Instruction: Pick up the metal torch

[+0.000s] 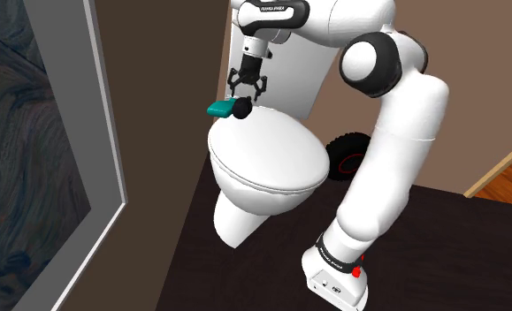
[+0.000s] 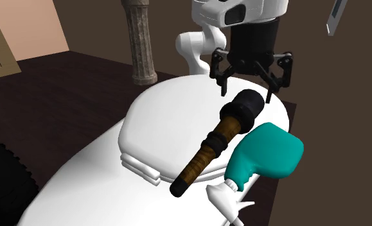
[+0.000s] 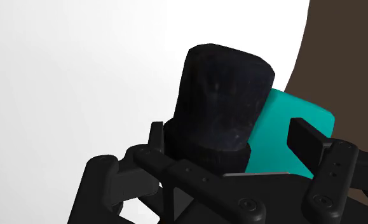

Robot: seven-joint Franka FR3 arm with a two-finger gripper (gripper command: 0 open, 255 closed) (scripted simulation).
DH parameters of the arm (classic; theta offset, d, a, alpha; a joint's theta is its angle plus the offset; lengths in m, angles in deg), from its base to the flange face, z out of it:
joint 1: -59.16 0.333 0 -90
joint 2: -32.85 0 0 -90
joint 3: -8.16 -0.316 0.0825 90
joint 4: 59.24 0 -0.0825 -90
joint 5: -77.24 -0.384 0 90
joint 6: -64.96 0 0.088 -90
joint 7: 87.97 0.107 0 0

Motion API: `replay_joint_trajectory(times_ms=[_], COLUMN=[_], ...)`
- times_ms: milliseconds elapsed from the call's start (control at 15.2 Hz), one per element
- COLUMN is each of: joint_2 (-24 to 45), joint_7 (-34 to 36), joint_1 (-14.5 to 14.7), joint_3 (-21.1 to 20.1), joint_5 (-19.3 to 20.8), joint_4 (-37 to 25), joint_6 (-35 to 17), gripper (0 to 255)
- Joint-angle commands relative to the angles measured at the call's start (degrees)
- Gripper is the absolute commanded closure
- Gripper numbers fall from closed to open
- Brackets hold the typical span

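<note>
The torch (image 2: pixel 210 147) lies on the closed white toilet lid (image 2: pixel 171 122). It has a brown ribbed handle and a thick black head (image 3: pixel 224 102). In the shoulder view the torch head (image 1: pixel 242 108) rests at the lid's far edge. My black gripper (image 2: pixel 245 86) hangs just above the head, open, with one finger on each side. In the wrist view the gripper (image 3: pixel 230 143) straddles the head; the right finger (image 3: pixel 306 140) stands clear of it. A teal object (image 2: pixel 271 151) with a white tip lies right beside the torch.
The white toilet (image 1: pixel 263 168) stands against a brown wall over a dark floor. A black tyre with red marks (image 1: pixel 347 155) leans behind it. A framed picture (image 1: pixel 33 150) fills the shoulder view's left. A grey pillar (image 2: pixel 139 45) rises beyond the lid.
</note>
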Motion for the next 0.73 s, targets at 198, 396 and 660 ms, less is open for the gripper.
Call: replay_joint_trajectory(times_ms=[198,396,660], joint_2=[10.47,13.87,13.86], joint_7=[5.76,7.55,7.15], joint_1=[-3.21,-4.42,-4.21], joint_3=[2.33,2.96,2.92], joint_5=[-2.43,-3.31,-3.36], joint_4=[-13.47,-17.35,-14.25], joint_6=[3.44,4.05,1.00], gripper=[0,0,0])
